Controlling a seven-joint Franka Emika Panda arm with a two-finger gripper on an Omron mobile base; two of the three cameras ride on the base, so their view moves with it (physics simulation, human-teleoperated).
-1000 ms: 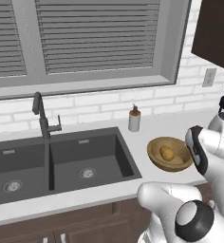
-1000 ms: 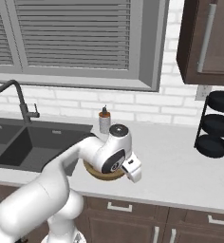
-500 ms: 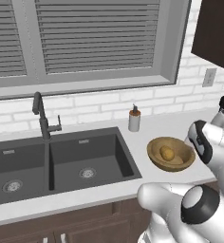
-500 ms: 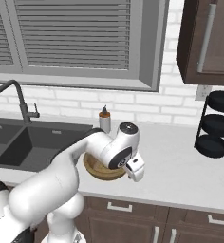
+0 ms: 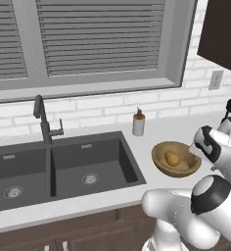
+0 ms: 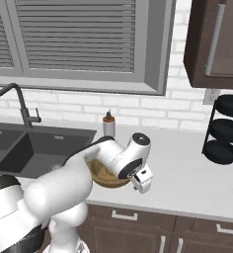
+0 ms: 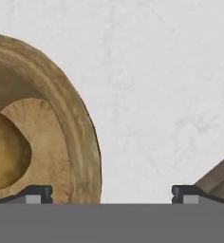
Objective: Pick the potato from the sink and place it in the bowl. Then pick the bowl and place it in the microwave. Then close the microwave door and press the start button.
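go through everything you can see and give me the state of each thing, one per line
potato: lying inside the bowl, out of the sink
bowl: upright on the counter, right of the sink
sink: both basins bare
gripper: open, straddling the bowl's rim
soap dispenser: upright behind the bowl
faucet: no water running

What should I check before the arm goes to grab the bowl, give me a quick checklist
1. Small yellowish-brown potato lies inside the round tan wooden bowl: ok.
2. Bowl stands upright on the white counter, right of the dark grey sink: ok.
3. Gripper jaws stand wide open, nothing between them: ok.
4. Jaws straddle the bowl's rim: not ok; in the hand view one tip is over the bowl's inside and the other over bare counter, but they are not yet down on the rim.
5. White soap bottle stands apart from the bowl: ok.
6. Microwave open and ready: cannot tell.
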